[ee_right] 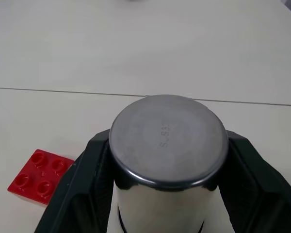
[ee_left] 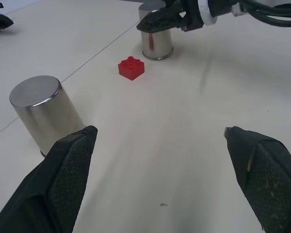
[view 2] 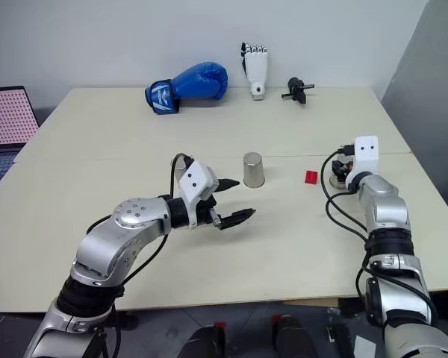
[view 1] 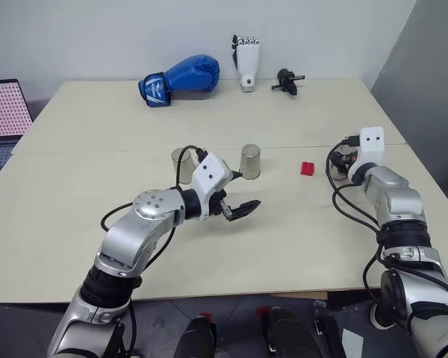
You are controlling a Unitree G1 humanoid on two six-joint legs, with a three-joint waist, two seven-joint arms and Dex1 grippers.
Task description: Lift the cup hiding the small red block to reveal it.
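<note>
The small red block (view 1: 307, 168) lies uncovered on the table, studs up, just left of my right gripper (view 1: 346, 161). That gripper is shut on an upside-down silvery cup (ee_right: 167, 131), one finger on each side of it. I cannot tell whether the cup's rim is off the table. A second cup (view 1: 250, 161) stands upside down at the table's middle. A third cup (view 1: 181, 158) stands further left, partly hidden behind my left wrist. My left gripper (view 1: 246, 190) hovers open and holds nothing, in front of the middle cup.
A blue boxing glove (view 1: 181, 78), a white robotic hand (view 1: 246, 63) and a small black part (view 1: 287, 80) lie along the table's far edge. An open laptop with a pink dotted screen (view 1: 4, 108) sits beyond the left edge. The table's right edge runs close to my right arm.
</note>
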